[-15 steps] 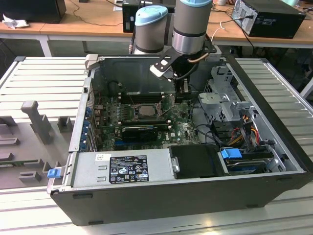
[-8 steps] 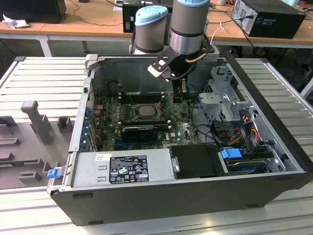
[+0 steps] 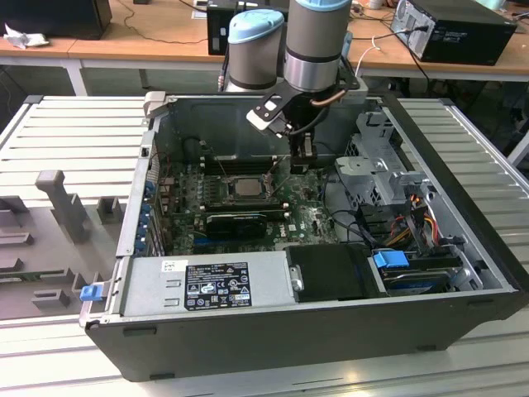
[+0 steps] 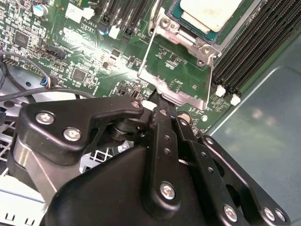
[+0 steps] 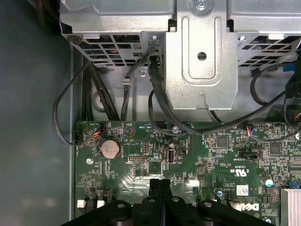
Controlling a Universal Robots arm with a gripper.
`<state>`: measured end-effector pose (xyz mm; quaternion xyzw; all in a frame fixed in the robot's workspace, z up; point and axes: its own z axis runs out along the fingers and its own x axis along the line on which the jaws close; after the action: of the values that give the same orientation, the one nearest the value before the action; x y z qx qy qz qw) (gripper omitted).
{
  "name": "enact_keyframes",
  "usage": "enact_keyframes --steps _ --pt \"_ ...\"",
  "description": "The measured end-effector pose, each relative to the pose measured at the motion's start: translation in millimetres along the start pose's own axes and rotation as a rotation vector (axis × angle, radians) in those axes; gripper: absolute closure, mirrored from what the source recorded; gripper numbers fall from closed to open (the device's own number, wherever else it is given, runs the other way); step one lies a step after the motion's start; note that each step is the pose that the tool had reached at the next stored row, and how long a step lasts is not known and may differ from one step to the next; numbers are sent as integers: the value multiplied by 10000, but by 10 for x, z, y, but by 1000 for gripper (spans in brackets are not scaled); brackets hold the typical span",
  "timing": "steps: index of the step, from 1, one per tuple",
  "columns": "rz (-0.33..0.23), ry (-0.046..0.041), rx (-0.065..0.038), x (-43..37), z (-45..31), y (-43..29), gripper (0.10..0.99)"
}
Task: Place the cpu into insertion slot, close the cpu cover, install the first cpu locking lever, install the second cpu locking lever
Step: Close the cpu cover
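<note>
Cpu (image 4: 209,12) lay seated in the insertion slot (image 4: 178,19), its dull silver top bare and facing up; in the exterior view it showed as a pale square (image 3: 245,186) near the middle of the green motherboard (image 3: 310,219). The cpu cover (image 4: 183,97) was swung open away from the slot and not over the chip, hinged at the slot's near edge, with green board showing through its large square cut-out. The gripper (image 4: 159,100) stood at the cover's free edge, its jaws drawn together with no gap to be seen between the two black fingers (image 5: 153,188) — the tips met the thin metal rim, though I could not tell whether that rim was pinched between them. Long black memory slots (image 4: 254,42) ran beside the slot. In the first wrist view the gripper (image 5: 160,182) hung over the board near a round coin cell (image 5: 110,149), with black cables (image 5: 94,94) looping up to a grey metal drive cage (image 5: 202,52). In the exterior view the gripper (image 3: 302,165) reached down into the open computer case (image 3: 289,331), which lay on a slatted bench (image 3: 74,132) — a labelled power supply (image 3: 207,281) along its near side.
</note>
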<state>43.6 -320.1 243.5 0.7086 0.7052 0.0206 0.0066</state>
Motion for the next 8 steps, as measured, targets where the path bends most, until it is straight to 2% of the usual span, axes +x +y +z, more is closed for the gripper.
enact_keyframes --steps 8 --pt "0 0 -1 0 0 -28 980"
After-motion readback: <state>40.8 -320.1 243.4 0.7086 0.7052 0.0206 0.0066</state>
